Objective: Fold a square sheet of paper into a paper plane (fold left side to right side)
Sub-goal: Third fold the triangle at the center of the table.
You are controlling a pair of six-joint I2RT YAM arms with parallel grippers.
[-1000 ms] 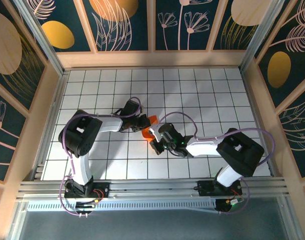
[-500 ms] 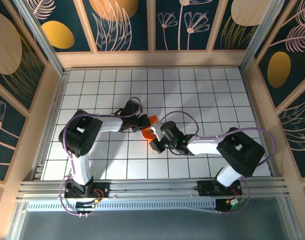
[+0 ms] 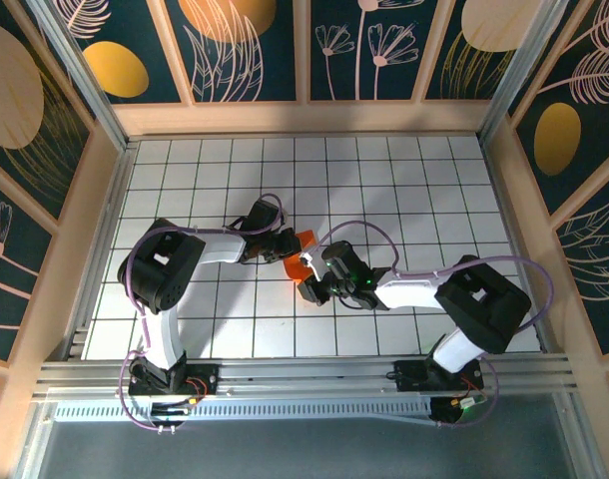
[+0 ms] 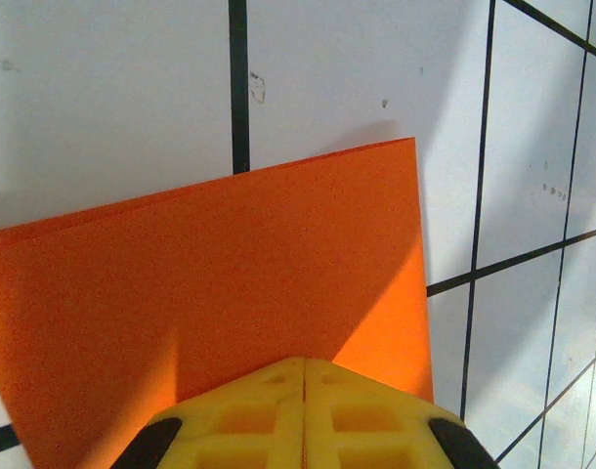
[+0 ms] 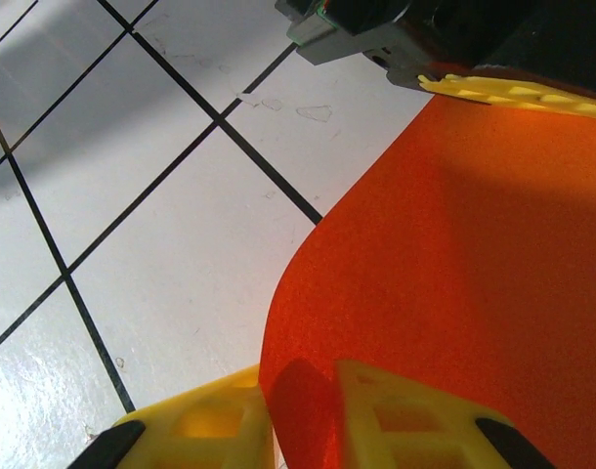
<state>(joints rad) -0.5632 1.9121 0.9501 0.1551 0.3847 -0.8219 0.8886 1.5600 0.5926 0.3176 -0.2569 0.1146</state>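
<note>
The square sheet of paper point(image 3: 304, 239) is a bright orange folded piece lying mid-table between my two grippers. In the left wrist view it fills the lower half as a doubled orange panel point(image 4: 230, 264). My left gripper point(image 4: 305, 363) is shut, its yellow tips together and resting on the paper's face; from above it sits at the sheet's left side point(image 3: 286, 246). My right gripper point(image 5: 303, 391) stands open a little, with the paper's curled near edge point(image 5: 454, 244) rising through the gap between its fingers. It sits at the sheet's lower right point(image 3: 306, 275).
The white gridded table point(image 3: 424, 190) is walled by a wooden frame with patterned panels. The left gripper's yellow finger point(image 5: 513, 93) and wrist body lie across the far side of the paper, close to my right gripper. An aluminium rail point(image 3: 304, 374) runs along the near edge.
The right gripper's jaws have parted from shut to slightly open around the paper's edge, and that wrist has edged a little up. The left gripper has stayed put, shut.
</note>
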